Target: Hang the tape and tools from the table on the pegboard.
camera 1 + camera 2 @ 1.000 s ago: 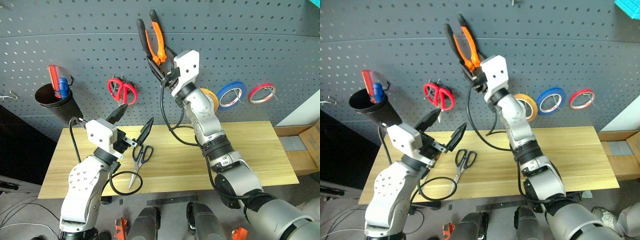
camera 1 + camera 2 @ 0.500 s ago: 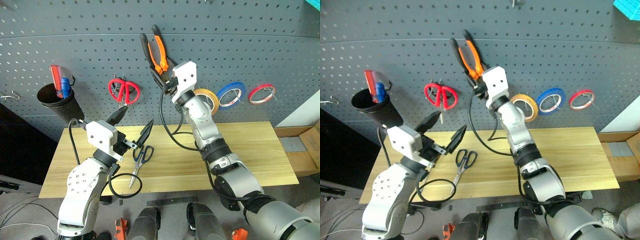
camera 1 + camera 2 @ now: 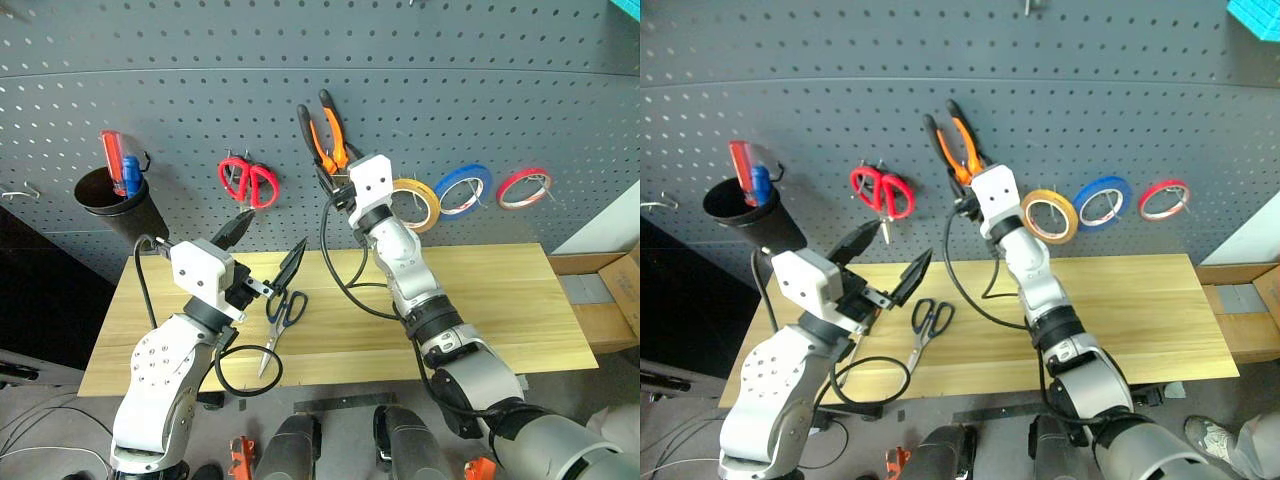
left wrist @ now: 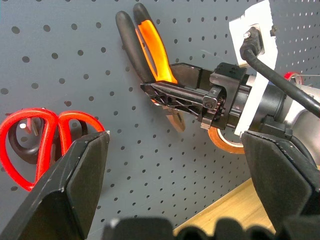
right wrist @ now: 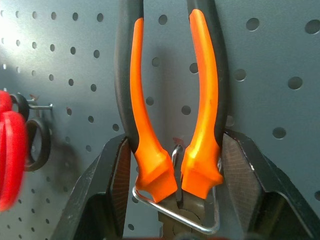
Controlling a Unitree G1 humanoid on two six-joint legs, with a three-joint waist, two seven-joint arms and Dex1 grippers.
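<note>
Lowered since a second ago, the right pincer carries the pliers down the pegboard.
It pinches them, handles up, by a wire hook; next, seat and release. Left pincer spread above the table scissors.

The right gripper has come down along the pegboard, and it brought the orange-and-black pliers down with it. The pliers were high up on the board before, and now they sit lower, closer to the yellow tape. The handles point up.
</note>
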